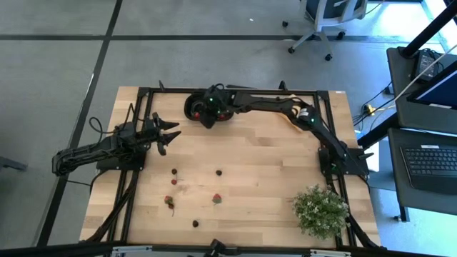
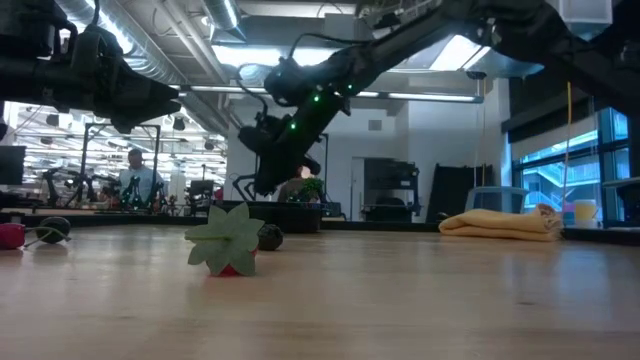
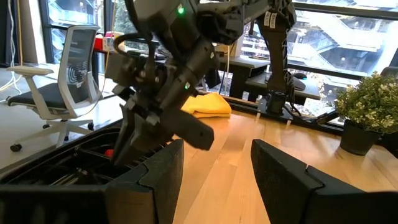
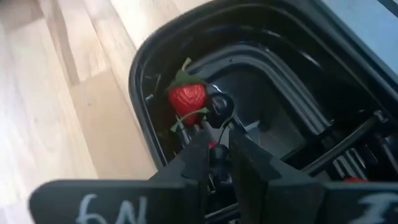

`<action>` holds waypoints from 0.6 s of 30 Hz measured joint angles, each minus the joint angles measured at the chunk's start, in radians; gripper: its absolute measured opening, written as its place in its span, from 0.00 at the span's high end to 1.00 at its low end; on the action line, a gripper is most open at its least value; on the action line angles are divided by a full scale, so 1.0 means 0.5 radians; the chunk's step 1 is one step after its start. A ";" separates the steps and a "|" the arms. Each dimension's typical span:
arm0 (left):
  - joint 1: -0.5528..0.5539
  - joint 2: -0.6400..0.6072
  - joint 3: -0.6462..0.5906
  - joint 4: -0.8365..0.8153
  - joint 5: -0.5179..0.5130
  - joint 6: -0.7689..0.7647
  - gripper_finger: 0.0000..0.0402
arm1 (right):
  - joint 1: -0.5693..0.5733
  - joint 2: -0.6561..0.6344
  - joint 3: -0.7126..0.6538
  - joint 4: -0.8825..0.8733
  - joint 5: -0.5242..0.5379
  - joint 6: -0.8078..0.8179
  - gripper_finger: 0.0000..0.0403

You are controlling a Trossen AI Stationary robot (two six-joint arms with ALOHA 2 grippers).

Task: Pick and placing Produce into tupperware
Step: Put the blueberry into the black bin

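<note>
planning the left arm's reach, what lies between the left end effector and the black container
In the high view only bare wooden tabletop lies between the left end effector and the black container; the loose fruit lies nearer the front edge.

Grey floor (image 1: 57, 64) with dark seam lines, upper and left of the high frame. Light wood counter (image 1: 257, 193) in the centre, black frame around it. White office chair (image 1: 325, 21) at the top edge, right of centre; same kind of chair (image 3: 68, 74) at the left of the left wrist frame. Dark desk with a laptop (image 1: 432, 160) at the right edge. Potted green plant (image 1: 320, 210) on the lower right corner of the counter. Low frame: exposed ceiling ducts (image 2: 170, 40) upper left, strip lights, big windows (image 2: 560, 170) at right, a person (image 2: 135, 180) far off at left. Yellow folded cloth (image 2: 500, 223) on the counter at right.
</note>
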State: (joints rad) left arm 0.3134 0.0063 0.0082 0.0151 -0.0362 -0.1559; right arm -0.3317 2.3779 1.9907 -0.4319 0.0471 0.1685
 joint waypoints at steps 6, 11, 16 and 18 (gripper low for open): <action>0.000 0.000 0.000 0.000 0.000 -0.002 0.55 | 0.000 0.018 0.000 0.002 0.000 -0.042 0.85; 0.000 0.000 0.000 0.000 0.000 0.001 0.55 | 0.001 0.018 0.000 0.033 0.000 -0.035 0.85; 0.000 0.000 0.000 0.000 0.000 0.002 0.55 | 0.000 0.018 0.000 0.040 0.000 -0.034 0.85; 0.000 0.000 0.000 0.000 0.000 0.002 0.55 | 0.000 0.018 0.000 0.045 0.000 -0.033 0.85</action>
State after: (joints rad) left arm 0.3134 0.0063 0.0081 0.0151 -0.0360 -0.1547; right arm -0.3317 2.3867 1.9907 -0.4092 0.0471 0.1520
